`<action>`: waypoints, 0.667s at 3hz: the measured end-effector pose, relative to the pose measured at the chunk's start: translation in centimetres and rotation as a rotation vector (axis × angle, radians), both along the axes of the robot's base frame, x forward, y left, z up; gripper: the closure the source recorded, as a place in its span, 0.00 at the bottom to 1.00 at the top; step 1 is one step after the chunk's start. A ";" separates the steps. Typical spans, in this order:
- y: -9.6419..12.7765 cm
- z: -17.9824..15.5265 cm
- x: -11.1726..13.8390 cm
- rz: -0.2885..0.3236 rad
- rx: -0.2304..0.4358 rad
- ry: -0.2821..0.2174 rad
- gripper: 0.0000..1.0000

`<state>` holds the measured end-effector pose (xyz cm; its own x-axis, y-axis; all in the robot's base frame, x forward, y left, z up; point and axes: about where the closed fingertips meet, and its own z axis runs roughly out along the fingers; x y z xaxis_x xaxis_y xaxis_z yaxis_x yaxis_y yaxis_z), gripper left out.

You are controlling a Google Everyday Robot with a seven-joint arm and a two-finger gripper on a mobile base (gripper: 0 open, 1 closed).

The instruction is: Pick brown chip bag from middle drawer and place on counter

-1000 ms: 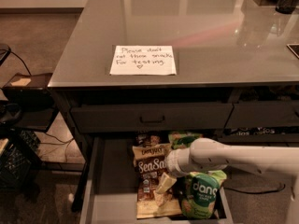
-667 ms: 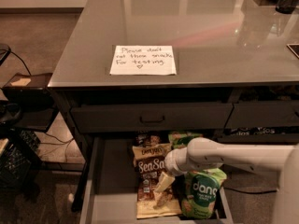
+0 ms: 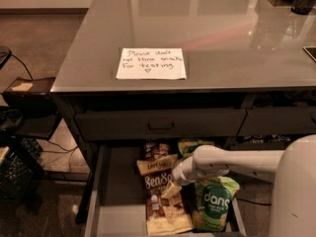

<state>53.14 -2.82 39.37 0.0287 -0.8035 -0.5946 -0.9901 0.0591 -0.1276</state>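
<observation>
The brown chip bag (image 3: 159,181) lies flat in the open middle drawer (image 3: 116,181), its "Sea Salt" script facing up and its cream band toward the front. My gripper (image 3: 170,189) reaches in from the right on a white arm (image 3: 232,161) and sits right on the bag's middle right edge. The counter (image 3: 207,28) is the glossy grey top above, with a white handwritten note (image 3: 151,63) near its front edge.
A green-and-white "dang" bag (image 3: 215,202) lies right of the brown bag, under my arm. Another green bag (image 3: 195,145) and a small dark brown bag (image 3: 156,149) lie at the drawer's back. The shut top drawer front (image 3: 160,125) overhangs. A black crate (image 3: 15,174) stands left.
My arm has crept slightly left over the brown chip bag. The brown bag has shifted slightly.
</observation>
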 end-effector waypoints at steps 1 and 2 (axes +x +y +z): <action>0.2 -0.5 -0.2 0.023 -0.009 0.009 0.43; 0.2 -0.5 -0.2 0.023 -0.009 0.009 0.64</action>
<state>52.89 -2.58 38.88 0.0419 -0.8081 -0.5875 -0.9923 0.0351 -0.1190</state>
